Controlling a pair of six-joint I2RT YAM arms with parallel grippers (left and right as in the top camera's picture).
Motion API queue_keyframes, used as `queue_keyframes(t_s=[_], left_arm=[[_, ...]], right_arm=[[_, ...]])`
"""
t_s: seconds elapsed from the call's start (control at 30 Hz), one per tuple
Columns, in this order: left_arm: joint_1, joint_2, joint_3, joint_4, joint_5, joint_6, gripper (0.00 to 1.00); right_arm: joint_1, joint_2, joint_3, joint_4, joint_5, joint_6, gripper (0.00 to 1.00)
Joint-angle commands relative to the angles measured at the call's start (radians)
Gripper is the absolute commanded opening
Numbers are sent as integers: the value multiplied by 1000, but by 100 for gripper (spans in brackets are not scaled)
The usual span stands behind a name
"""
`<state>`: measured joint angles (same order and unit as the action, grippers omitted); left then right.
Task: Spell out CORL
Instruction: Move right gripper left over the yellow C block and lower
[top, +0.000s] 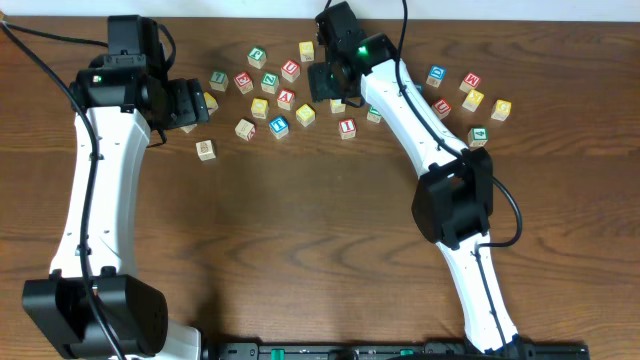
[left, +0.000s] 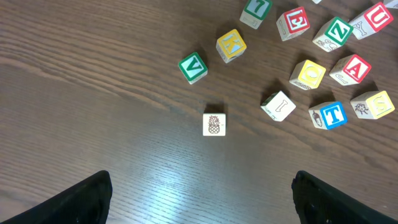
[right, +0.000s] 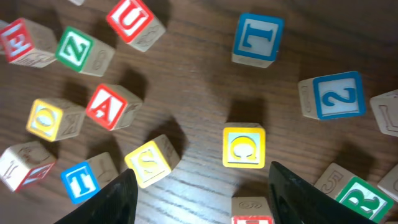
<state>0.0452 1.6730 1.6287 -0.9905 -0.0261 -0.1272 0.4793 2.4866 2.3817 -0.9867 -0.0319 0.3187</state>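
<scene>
Evidently the yellow C cube (right: 244, 147), lower centre of the right wrist view, is light, rigid wood: pinch its flat sides; right gripper (right: 200, 180) gapes empty, left gripper (left: 202, 182) likewise

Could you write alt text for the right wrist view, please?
The open right gripper points at a small wooden cube with a yellow top, just beyond its fingertips. More coloured letter cubes lie scattered around it on the dark wooden table.
</scene>
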Motion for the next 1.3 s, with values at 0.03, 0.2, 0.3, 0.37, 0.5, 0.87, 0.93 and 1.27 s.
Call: queue_keyframes(t_s=[0.03,0.2,0.3,0.37,0.5,0.87,0.93,1.27], left_arm=[[3,-6,11,-4,-8,-2,91],[3,-6,11,-3,-8,-2,91],[3,-6,11,-3,-8,-2,91],[3,-6,11,-3,-8,-2,91],[3,-6,11,-3,-8,-2,91],[3,-6,11,-3,-8,-2,91],[3,-6,11,-3,-8,-2,91],[3,-6,11,-3,-8,-2,91]], right_arm=[[7,22,7,4,64,18,63],[6,23,-10,11,68,18,63],[6,24,-15,18,68,18,64],[6,24,-17,24,67,18,64],[6,27,-23,34,68,18,65],[6,80,-24,42,67,23,65],[6,88,-24,42,67,26,64],[4,131,-24,83,69,26,55]])
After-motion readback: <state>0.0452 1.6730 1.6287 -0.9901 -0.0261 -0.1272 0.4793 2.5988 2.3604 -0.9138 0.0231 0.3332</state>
